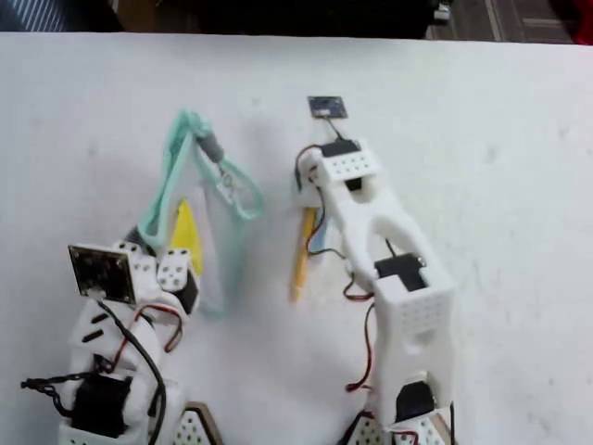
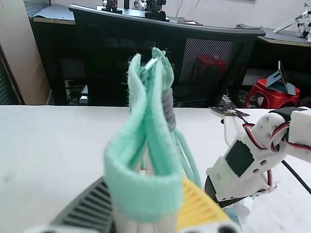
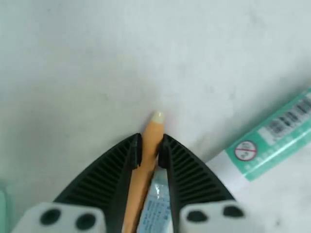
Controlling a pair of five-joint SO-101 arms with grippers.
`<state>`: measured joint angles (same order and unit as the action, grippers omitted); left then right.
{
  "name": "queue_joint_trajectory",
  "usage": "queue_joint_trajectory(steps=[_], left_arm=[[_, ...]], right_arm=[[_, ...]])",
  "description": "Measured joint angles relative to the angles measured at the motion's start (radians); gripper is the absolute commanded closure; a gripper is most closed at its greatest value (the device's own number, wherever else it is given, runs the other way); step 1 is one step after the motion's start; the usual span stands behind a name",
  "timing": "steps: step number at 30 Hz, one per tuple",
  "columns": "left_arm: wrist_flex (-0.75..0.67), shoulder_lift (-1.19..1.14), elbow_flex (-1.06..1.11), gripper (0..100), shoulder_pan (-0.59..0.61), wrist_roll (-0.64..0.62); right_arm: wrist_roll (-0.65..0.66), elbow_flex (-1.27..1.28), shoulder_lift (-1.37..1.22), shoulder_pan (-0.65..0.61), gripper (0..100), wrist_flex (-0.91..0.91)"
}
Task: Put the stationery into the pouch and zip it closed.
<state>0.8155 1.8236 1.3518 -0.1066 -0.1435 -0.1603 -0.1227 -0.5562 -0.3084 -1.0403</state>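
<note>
Left gripper (image 2: pixel 144 187): my grey finger (image 2: pixel 90 211) and yellow finger (image 2: pixel 199 208) are clamped on one end of the pouch (image 2: pixel 148 121), gripping its mint-green fabric edge. In the left wrist view the pouch rises straight out of my jaws with its edges pressed close together. From above, it is held up off the table (image 1: pixel 482 139), running away from my left arm. A small grey piece (image 1: pixel 212 146) sits on its edge near the far end.

Right gripper (image 3: pixel 149 141): my black fingers are drawn narrow around an orange pencil (image 3: pixel 154 127). The pencil's pale tip juts just past the fingertips; I cannot tell whether it touches the table. From above, the pencil is outside the pouch, just beside it and not touching it, partly under my right arm.

A green and white tube (image 3: pixel 272 141) lies on the table near my right fingers, apart from them.

Past the far table edge stand a black mesh chair (image 2: pixel 218 53) and a red stool (image 2: pixel 265 92).
</note>
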Motion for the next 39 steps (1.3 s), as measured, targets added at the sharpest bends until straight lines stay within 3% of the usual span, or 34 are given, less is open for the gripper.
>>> queue_joint_trajectory(steps=[4,12,15,27,39], left_arm=[[-0.008,0.0,0.0,98,-0.034,0.0],[-0.08,0.0,-0.002,98,-0.232,0.055],[-0.08,0.0,0.018,98,-0.249,0.106],[-0.08,0.0,0.037,98,-0.252,0.117],[-0.072,0.0,0.037,98,-0.252,0.126]], right_arm=[[0.0,0.0,0.0,0.006,98.2,0.0],[0.0,0.0,0.0,0.006,98.2,0.0],[0.0,0.0,0.0,0.006,98.2,0.0],[0.0,-0.015,-0.002,0.006,98.2,-0.003],[0.003,-0.333,0.298,0.026,98.2,-0.413]])
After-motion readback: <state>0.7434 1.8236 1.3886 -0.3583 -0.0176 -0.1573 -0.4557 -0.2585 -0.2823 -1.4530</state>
